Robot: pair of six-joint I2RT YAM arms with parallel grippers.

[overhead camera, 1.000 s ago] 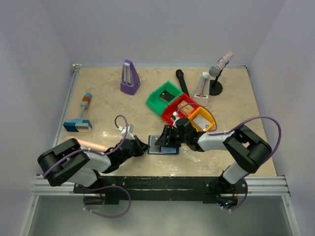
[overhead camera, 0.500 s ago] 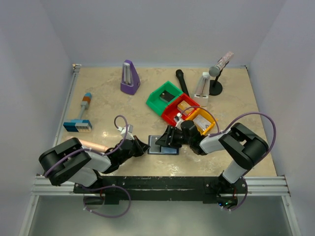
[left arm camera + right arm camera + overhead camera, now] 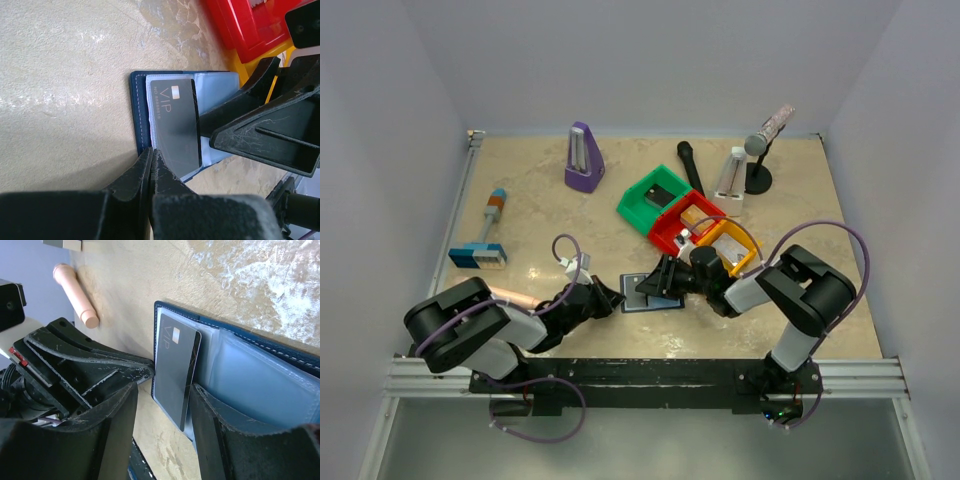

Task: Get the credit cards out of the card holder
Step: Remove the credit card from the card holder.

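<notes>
R arm point(image 3: 752, 288) leftward; bin point(image 3: 663, 236) beside holder point(image 3: 642, 301)

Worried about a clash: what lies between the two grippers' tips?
The black VIP card, lying on the open card holder, fills the stretch between the shut left gripper and the open right gripper. The left wrist view shows it.

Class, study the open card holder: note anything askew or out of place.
The black VIP card lies crooked on the pale panel of the card holder, apparently half out of its pocket, one end between the open fingers of the right gripper. Nothing else stands out.
</notes>
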